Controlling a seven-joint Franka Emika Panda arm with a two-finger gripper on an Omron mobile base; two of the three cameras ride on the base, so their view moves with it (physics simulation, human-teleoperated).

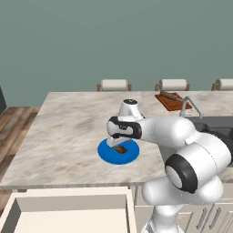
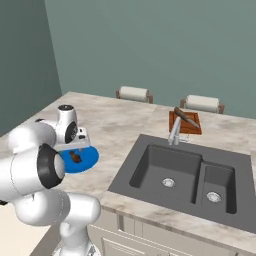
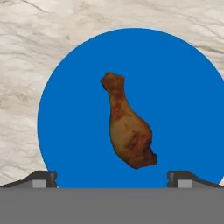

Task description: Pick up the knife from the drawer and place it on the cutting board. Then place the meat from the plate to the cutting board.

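The meat (image 3: pixel 127 127), a brown drumstick, lies in the middle of the round blue plate (image 3: pixel 65 109). My gripper (image 3: pixel 111 180) hangs straight above it, open, with one fingertip on each side and nothing between them. From the left base the gripper (image 1: pixel 119 144) points down over the meat (image 1: pixel 121 149) on the plate (image 1: pixel 105 154) near the counter's front. The knife (image 1: pixel 170 96) rests on the reddish-brown cutting board (image 1: pixel 175 103) at the back right. Below the counter the drawer (image 1: pixel 68 200) stands pulled out. The right base view has the plate (image 2: pixel 91 159), meat (image 2: pixel 76 158), board (image 2: pixel 191 127) and knife (image 2: pixel 187 118).
A dark double sink (image 2: pixel 185 175) with a grey faucet (image 2: pixel 174 133) lies right of the plate, in front of the board. Stool backs (image 1: pixel 113 85) line the counter's far edge. Bare marble counter (image 1: pixel 68 123) stretches left of the plate.
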